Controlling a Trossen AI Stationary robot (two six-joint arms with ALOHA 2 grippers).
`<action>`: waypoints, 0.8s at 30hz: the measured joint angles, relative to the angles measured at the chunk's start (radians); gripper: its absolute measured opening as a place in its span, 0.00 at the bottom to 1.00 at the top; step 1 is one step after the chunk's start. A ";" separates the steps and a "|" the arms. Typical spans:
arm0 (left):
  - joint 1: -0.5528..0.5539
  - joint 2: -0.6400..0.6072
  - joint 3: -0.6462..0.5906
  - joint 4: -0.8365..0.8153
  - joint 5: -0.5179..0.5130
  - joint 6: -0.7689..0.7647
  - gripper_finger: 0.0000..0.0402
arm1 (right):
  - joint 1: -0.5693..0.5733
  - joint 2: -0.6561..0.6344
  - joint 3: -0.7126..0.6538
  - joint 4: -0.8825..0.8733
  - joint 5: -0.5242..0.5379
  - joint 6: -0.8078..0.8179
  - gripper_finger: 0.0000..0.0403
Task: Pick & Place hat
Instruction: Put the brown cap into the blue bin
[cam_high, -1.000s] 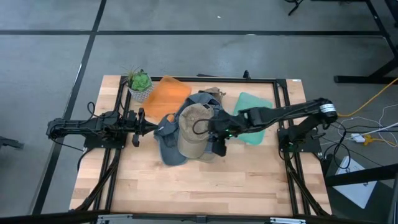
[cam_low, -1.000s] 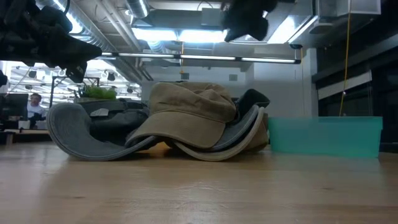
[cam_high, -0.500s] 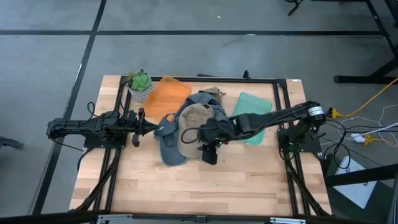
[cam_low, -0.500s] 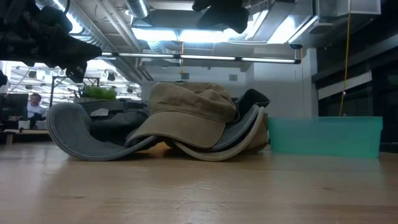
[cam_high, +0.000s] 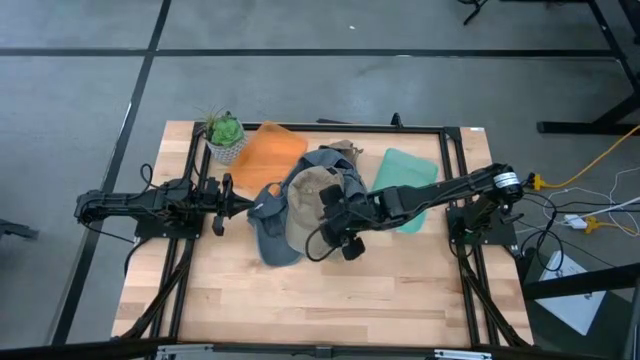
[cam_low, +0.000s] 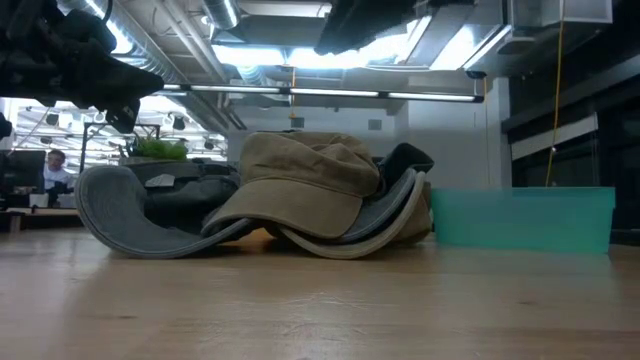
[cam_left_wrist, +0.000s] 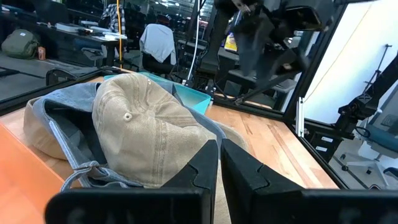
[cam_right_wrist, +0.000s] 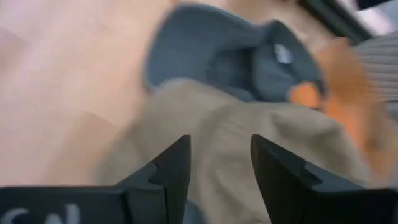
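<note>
A tan cap (cam_high: 308, 205) lies on top of a pile of hats at the table's middle, over a grey cap (cam_high: 268, 232) and a darker hat (cam_high: 335, 160). In the low view the tan cap (cam_low: 300, 180) rests on the other hats' brims. My right gripper (cam_high: 328, 218) is open above the tan cap; in its wrist view (cam_right_wrist: 219, 167) the fingers stand apart over the tan cloth (cam_right_wrist: 249, 134) without touching it. My left gripper (cam_high: 222, 205) is shut and empty, left of the pile, pointing at the tan cap (cam_left_wrist: 143, 124).
An orange tray (cam_high: 272, 148) lies at the back behind the pile, and a teal tray (cam_high: 405, 180) to its right. A small potted plant (cam_high: 225, 132) stands at the back left. Bare wood lies along the near side of the table (cam_high: 320, 300).
My right gripper has gone toward the table's left, from the pile's right edge to a place over the tan cap, staying above the hats. The hats have kept still.
</note>
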 joint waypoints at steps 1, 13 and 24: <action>0.000 0.000 0.000 0.000 0.000 0.000 0.04 | 0.000 0.006 0.000 0.000 0.043 -0.003 0.41; 0.000 0.000 0.000 0.004 0.000 0.000 0.04 | 0.016 0.063 0.000 -0.104 0.175 -0.115 0.41; 0.000 0.000 0.000 0.009 0.000 0.000 0.04 | 0.030 0.107 0.000 -0.062 0.063 -0.202 0.41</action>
